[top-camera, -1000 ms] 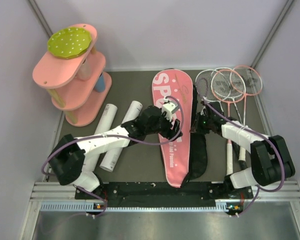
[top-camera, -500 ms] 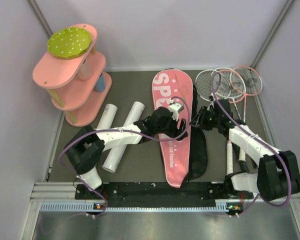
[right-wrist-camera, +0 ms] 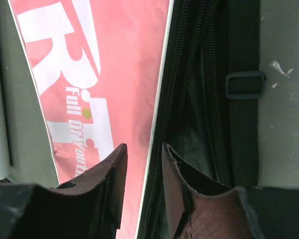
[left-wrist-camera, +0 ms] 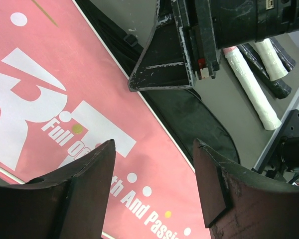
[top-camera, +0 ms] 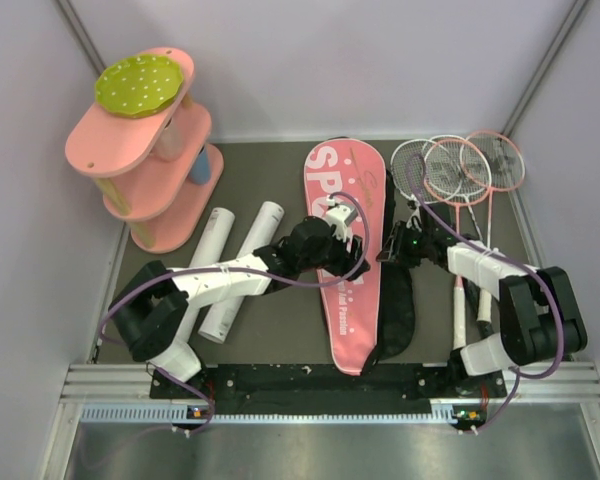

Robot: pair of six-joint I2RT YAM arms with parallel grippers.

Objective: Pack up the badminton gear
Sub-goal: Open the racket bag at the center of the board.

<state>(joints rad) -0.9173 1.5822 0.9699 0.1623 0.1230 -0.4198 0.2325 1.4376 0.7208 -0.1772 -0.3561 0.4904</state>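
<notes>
Opening the bag (top-camera: 345, 250), likely: left gripper (left-wrist-camera: 154, 149) gaped wide, right gripper (right-wrist-camera: 144, 149) barely parted, both empty; zipper edge (right-wrist-camera: 182, 74) needed pinching next

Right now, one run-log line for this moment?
left gripper open over pink bag | right gripper part open at its zipper edge | rackets, tubes outside bag

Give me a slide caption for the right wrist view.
Right gripper, jaws slightly apart, above the zipper of the bag.

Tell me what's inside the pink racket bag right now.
Along the pink bag's unzipped right edge only black lining shows, with no gear in that gap. Its pink top covers the rest, so anything deeper inside cannot be seen. The four rackets lie outside, beside it.
</notes>
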